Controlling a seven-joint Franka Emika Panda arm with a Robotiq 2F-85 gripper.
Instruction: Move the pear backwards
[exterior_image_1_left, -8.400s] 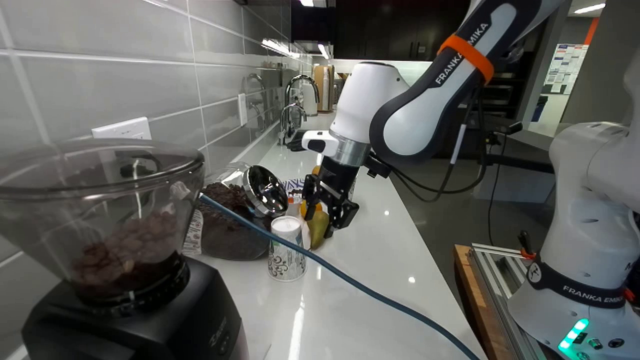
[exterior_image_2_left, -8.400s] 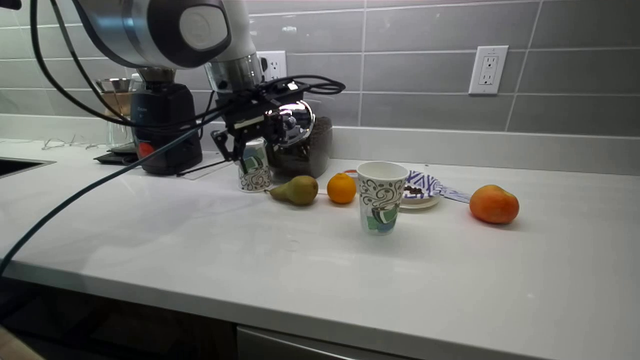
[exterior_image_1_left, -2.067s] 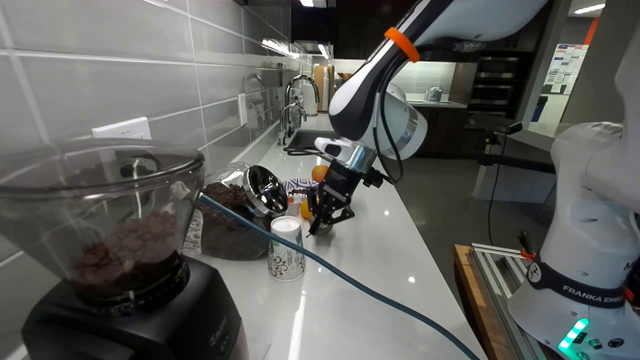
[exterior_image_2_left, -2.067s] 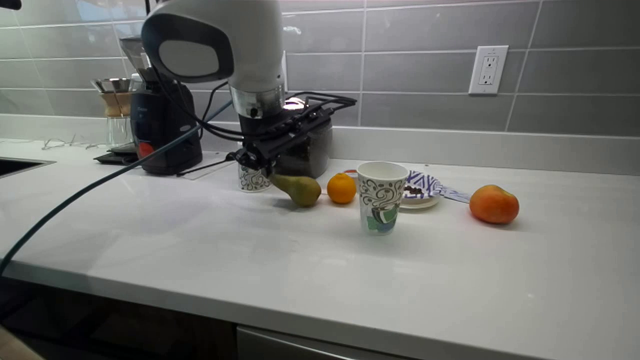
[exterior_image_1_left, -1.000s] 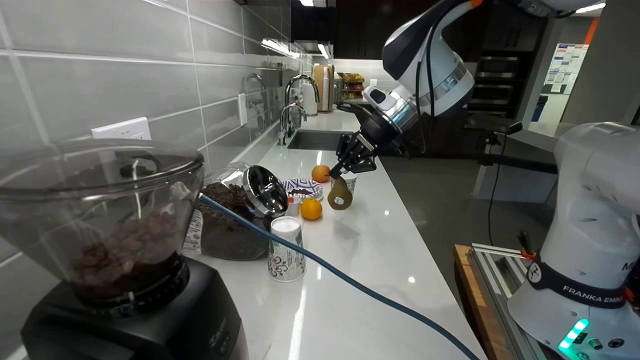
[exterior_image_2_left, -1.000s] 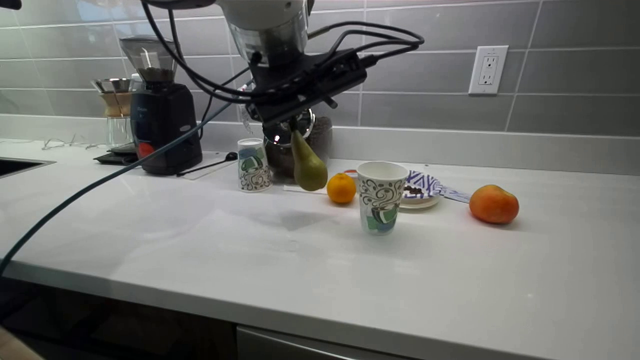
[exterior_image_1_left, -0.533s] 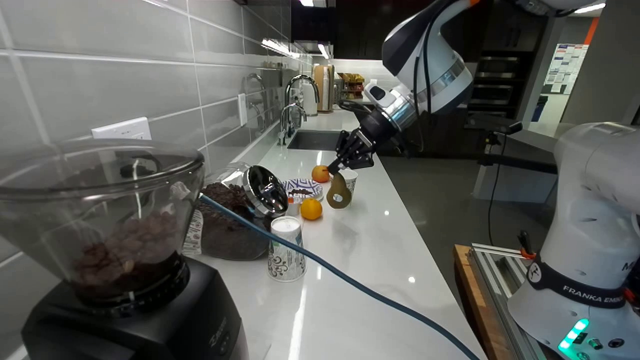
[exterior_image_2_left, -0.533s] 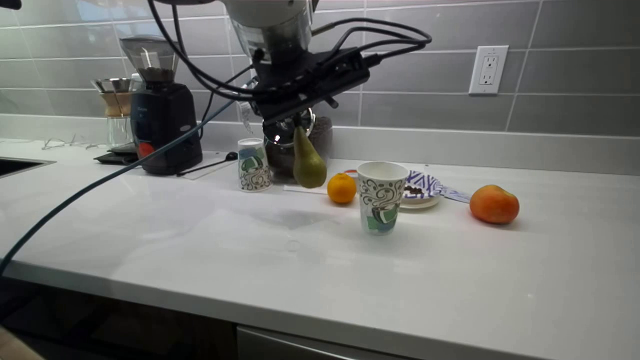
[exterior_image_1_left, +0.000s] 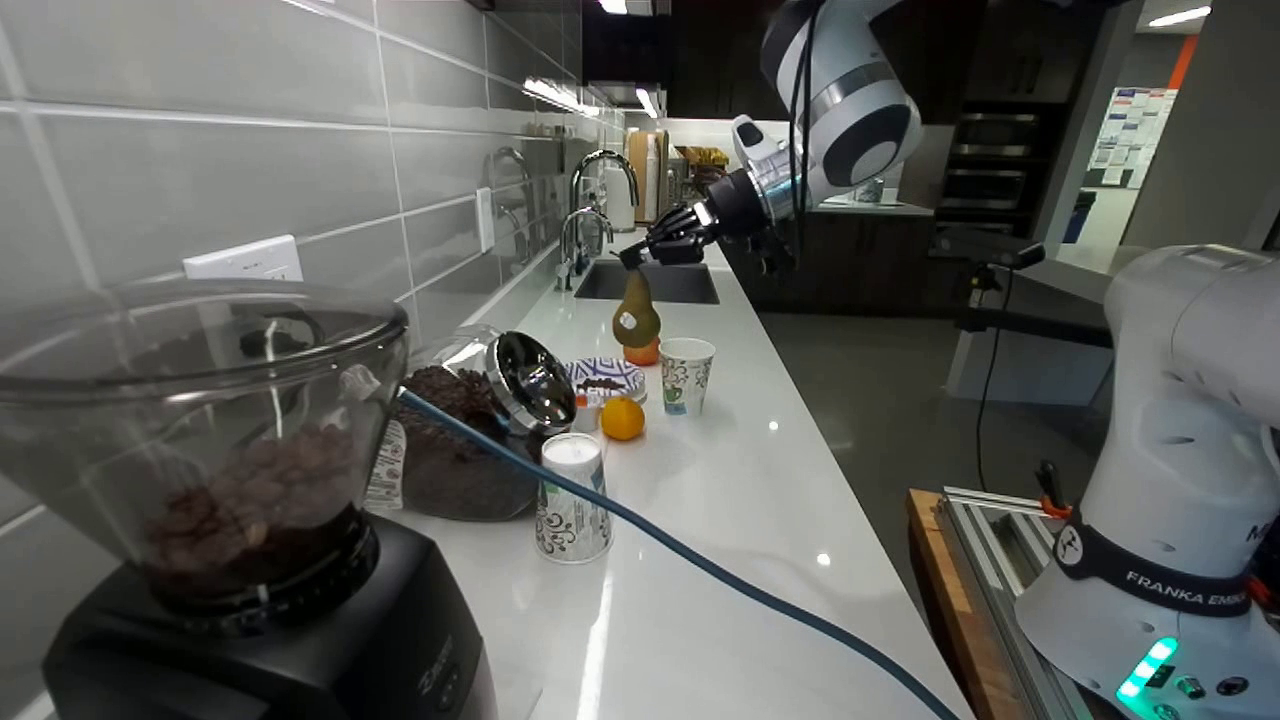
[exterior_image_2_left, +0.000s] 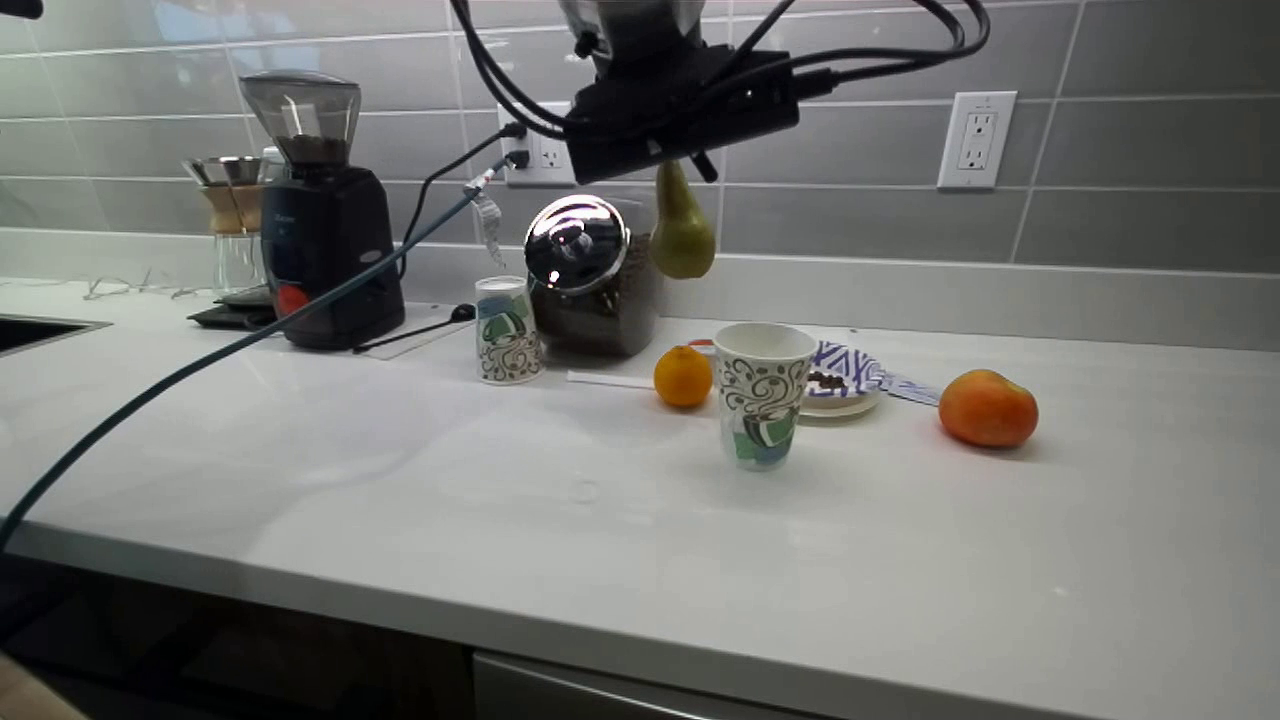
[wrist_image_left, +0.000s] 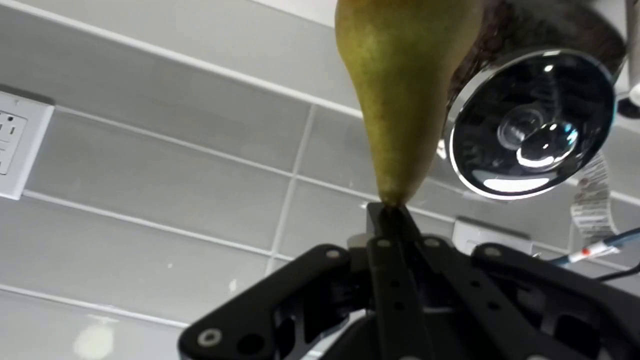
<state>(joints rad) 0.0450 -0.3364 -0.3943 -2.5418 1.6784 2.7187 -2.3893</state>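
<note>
Hanging wide end down, the pear (exterior_image_2_left: 684, 235) is clear of the bench (exterior_image_2_left: 430, 490); the wrist view shows the tool (wrist_image_left: 394, 212) clamped on the fruit's narrow stem end. In an exterior view, a red-orange fruit (exterior_image_1_left: 642, 353) sits partly hidden behind the pear. On the bench stands a paper cup (exterior_image_2_left: 763, 395), mouth up, with a small orange (exterior_image_2_left: 683, 377) and a patterned plate (exterior_image_2_left: 852, 362) of dark bits (exterior_image_2_left: 826, 380) near it.

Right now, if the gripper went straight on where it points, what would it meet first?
Probably the grey tiled wall: in the wrist view, the gripper, holding the pear, points at it. The jar's shiny lid shows right of that line; depth there is unclear.
</note>
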